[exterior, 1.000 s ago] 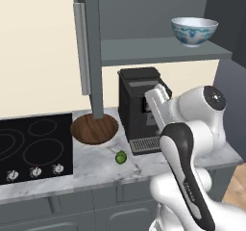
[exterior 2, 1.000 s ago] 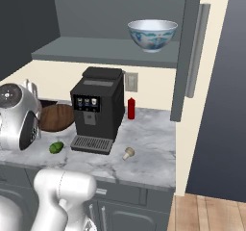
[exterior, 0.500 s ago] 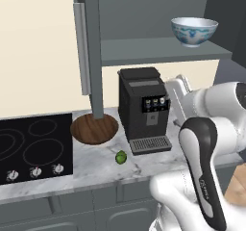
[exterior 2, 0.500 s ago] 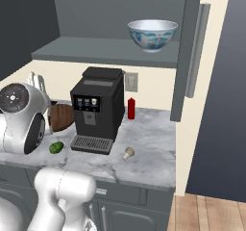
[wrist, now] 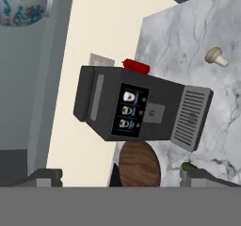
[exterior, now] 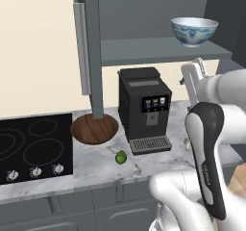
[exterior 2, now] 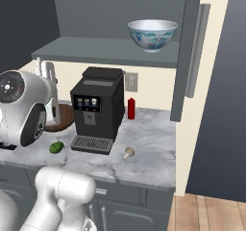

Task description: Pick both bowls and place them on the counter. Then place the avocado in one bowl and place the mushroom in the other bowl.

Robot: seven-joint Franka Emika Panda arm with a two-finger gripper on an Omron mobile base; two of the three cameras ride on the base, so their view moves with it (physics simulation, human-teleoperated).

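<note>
Room: a rendered kitchen with cream walls, grey cabinet fronts and an open grey shelf above the counter; wood flooring shows at the far right of the right base view.
Counter (exterior: 96,160): white marble with grey veins, running from the black cooktop (exterior: 29,146) at its left end to a tall dark panel at its right end.
Coffee machine (exterior: 144,109): black, upright near the middle of the counter against the back wall, drip grille facing the front edge.
Red bottle (exterior 2: 131,108): small, upright by the back wall, just right of the machine.
Wooden bowl (exterior: 94,128): dark brown, on the counter between the cooktop and the machine, towards the back edge.
White bowl (exterior: 194,31): blue-patterned, upright on the shelf near its right end, above the counter.
Avocado (exterior: 121,157): small and green, on the counter near the front edge, just left of the machine's grille.
Mushroom (exterior 2: 128,153): beige, lying on the counter right of the machine, towards the front edge.
Gripper (wrist: 124,175): raised in front of the machine, fingers spread wide, nothing between them.
</note>
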